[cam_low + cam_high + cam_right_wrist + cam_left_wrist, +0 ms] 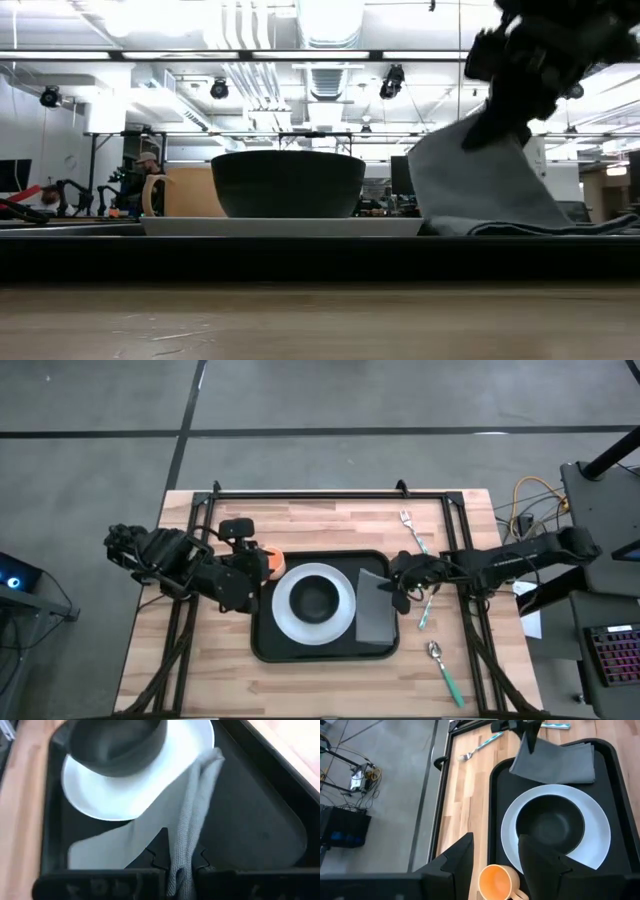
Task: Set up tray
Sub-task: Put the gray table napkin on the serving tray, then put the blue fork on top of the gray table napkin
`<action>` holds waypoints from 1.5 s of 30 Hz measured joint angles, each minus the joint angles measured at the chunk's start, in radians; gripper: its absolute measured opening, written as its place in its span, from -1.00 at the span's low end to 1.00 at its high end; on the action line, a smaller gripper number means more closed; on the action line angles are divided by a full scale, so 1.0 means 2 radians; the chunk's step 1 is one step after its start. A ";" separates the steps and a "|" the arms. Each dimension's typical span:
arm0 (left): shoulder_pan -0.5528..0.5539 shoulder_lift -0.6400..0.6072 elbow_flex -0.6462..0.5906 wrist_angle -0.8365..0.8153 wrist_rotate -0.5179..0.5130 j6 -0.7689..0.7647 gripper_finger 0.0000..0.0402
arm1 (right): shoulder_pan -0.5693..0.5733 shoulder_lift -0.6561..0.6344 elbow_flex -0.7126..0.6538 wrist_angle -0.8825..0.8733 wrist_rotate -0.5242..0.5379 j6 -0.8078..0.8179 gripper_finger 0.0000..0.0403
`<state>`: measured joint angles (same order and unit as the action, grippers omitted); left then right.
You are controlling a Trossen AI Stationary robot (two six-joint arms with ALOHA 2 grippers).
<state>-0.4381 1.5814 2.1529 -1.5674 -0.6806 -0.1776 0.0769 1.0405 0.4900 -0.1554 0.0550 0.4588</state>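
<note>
The black tray (262, 645) lies mid-table with a white plate (284, 610) and a dark bowl (318, 600) on it. A grey folded napkin (374, 615) lies on the tray's right part, beside the plate. My right gripper (398, 588) is shut on the napkin's raised far end. An orange cup (273, 563) stands at the tray's far left corner. My left gripper (497, 840) is open high above the cup (496, 879), and no touch shows. My right gripper pinches the napkin's far right corner (184, 855) between its two fingers, coming slantwise down from the table's right side. Several folded layers bunch between the fingers. That end is lifted (462, 160) and slopes down; the napkin's other part (540, 226) lies flat on the tray.
A fork (410, 528) lies on the wood beyond the tray's far right corner. A second teal-handled utensil (426, 612) and a spoon (441, 666) lie to the right of the tray. A black frame (330, 493) runs along the table's far edge.
</note>
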 joint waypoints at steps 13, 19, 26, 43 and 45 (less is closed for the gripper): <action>0.000 0.000 -0.003 0.001 0.000 0.000 -0.32 | -0.073 0.094 -0.013 0.069 -0.020 -0.089 -0.96; 0.000 0.000 -0.003 0.001 0.000 -0.013 -0.32 | -0.099 0.126 -0.011 0.086 -0.033 -0.108 -0.96; 0.000 0.000 -0.003 0.001 0.005 -0.013 -0.32 | -0.099 0.154 -0.011 0.086 -0.045 -0.119 -0.88; 0.000 0.000 -0.003 0.002 0.026 -0.014 -0.32 | -0.108 0.021 0.057 -0.016 0.050 -0.170 -0.20; 0.000 0.000 -0.003 0.002 0.026 -0.014 -0.32 | -0.108 -0.003 0.093 -0.070 0.092 -0.145 -0.17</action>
<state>-0.4381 1.5814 2.1464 -1.5635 -0.6285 -0.2049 -0.1384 1.0337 0.6766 -0.2962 0.2392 0.1687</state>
